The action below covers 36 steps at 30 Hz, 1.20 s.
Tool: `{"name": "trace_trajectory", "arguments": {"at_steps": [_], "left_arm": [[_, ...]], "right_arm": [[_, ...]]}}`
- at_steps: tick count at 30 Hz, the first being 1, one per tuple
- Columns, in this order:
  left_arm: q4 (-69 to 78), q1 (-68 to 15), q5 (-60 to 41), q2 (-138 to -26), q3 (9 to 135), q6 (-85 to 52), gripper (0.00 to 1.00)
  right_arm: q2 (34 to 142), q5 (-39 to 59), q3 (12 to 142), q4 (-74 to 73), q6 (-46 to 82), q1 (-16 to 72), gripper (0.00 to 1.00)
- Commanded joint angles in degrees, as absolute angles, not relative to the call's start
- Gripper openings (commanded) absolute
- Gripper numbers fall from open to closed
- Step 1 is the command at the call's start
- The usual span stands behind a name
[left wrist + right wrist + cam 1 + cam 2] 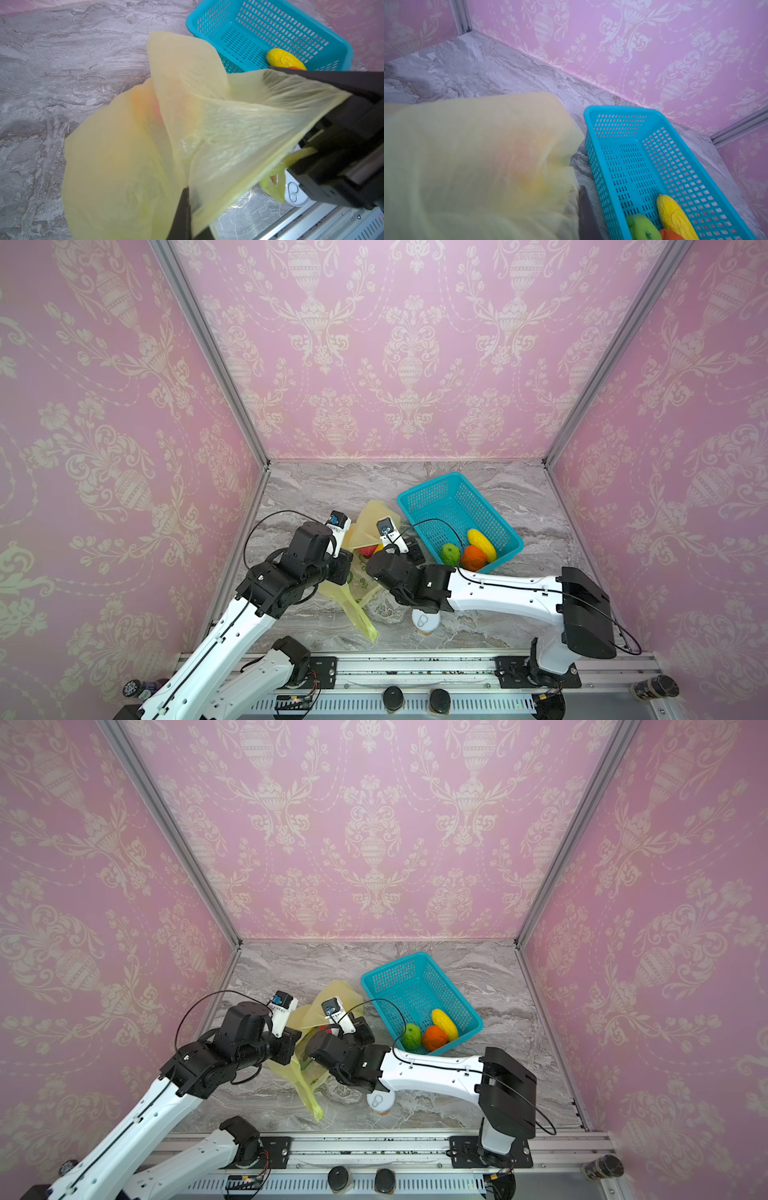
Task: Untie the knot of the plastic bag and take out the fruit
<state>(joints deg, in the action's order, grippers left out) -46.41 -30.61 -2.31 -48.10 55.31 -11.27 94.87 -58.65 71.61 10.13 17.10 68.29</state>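
The plastic bag (374, 516) is thin yellow-green film, raised between both arms left of the basket. My left gripper (187, 199) is shut on the film at the bag's mouth. My right gripper (580, 199) is shut on the opposite side, and the film stretches taut to it (342, 93). Red and yellow fruit (368, 550) shows blurred through the bag (517, 158). In the teal basket (419, 502) lie a yellow fruit (481, 543), a green one (451, 553) and an orange one (473, 558). A loose handle strip (363, 620) trails toward the front. The knot is out of view.
A white-lidded can (426, 621) stands under my right forearm near the front rail (415, 664). The basket sits at an angle at the right, close to the bag. Pink walls close in the left, back and right of the marble table (332, 489).
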Motion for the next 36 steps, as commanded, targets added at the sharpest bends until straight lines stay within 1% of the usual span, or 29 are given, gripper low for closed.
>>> {"name": "trace_trajectory", "arguments": {"at_steps": [1,4,5,8,9,13,15,18,21,25,27,29,30,33,36], "left_arm": [[-49.1,-29.9,0.8,-47.4,54.8,-11.6,0.0],[-49.0,-29.9,1.1,-46.9,54.8,-11.6,0.0],[-49.0,-29.9,1.2,-47.0,54.8,-11.6,0.0],[-49.1,-29.9,1.2,-47.6,54.8,-11.6,0.0],[-49.1,-29.9,1.1,-47.7,54.8,-11.5,0.0],[-49.1,-29.9,1.2,-47.3,54.8,-11.6,0.0],[-49.1,-29.9,1.3,-47.3,54.8,-11.6,0.0],[-49.1,-29.9,1.2,-47.8,54.8,-11.6,0.0],[-49.1,-29.8,1.1,-48.1,54.9,-11.5,0.0],[-49.1,-29.8,1.2,-47.5,54.8,-11.6,0.0],[-49.1,-29.8,1.2,-47.5,54.8,-11.6,0.0],[-49.1,-29.8,1.2,-47.7,54.8,-11.6,0.0],[-49.1,-29.8,1.1,-47.9,54.8,-11.6,0.0],[-49.1,-29.8,0.8,-48.1,54.8,-11.5,0.0],[-49.0,-29.8,0.9,-47.5,54.8,-11.5,0.0]], "right_arm": [[91.7,-65.8,70.2,14.1,19.5,64.5,0.0],[91.7,-65.7,70.2,18.6,24.2,63.6,0.0],[91.9,-65.7,70.1,19.8,25.4,63.7,0.07],[92.1,-65.9,70.1,24.7,29.6,63.7,0.17],[91.8,-66.2,69.6,25.7,30.4,63.8,0.22],[88.5,-68.2,64.6,23.4,28.0,65.0,0.56],[85.8,-68.0,62.4,21.3,25.5,65.8,0.65],[79.8,-66.4,58.3,14.6,18.0,68.4,0.78],[74.2,-64.9,54.3,6.8,10.1,72.1,0.87],[68.3,-59.4,50.4,-1.0,3.3,76.8,0.9],[67.3,-55.9,50.0,-2.0,1.8,78.5,0.87],[67.6,-54.7,50.4,-2.5,0.0,80.6,0.85],[68.2,-54.6,51.0,-2.6,-1.1,81.8,0.83],[69.8,-54.1,53.2,-0.8,-2.1,83.7,0.71],[68.9,-49.9,53.2,-0.2,-0.9,83.8,0.64]]}}
